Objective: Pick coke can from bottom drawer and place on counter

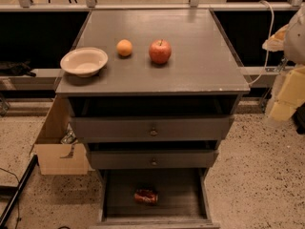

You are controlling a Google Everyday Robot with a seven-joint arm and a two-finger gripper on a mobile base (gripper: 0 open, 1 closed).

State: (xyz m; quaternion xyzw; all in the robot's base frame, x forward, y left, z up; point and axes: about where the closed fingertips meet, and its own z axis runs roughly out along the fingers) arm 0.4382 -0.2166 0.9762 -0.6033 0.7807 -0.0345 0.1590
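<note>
The coke can [146,196], red with silver ends, lies on its side on the dark floor of the bottom drawer [174,187]. The drawer is pulled open at the bottom of the view. The counter [200,66] is the flat grey top of the cabinet above it. My gripper [287,95] shows as pale cream shapes at the far right edge, beside the cabinet, well above counter height. It is well away from the can and holds nothing that I can see.
On the counter stand a red apple [160,51], an orange [124,47] and a cream bowl [84,61] near the left front corner. The two upper drawers [152,128] are slightly pulled out. A cardboard box [59,149] sits left of the cabinet.
</note>
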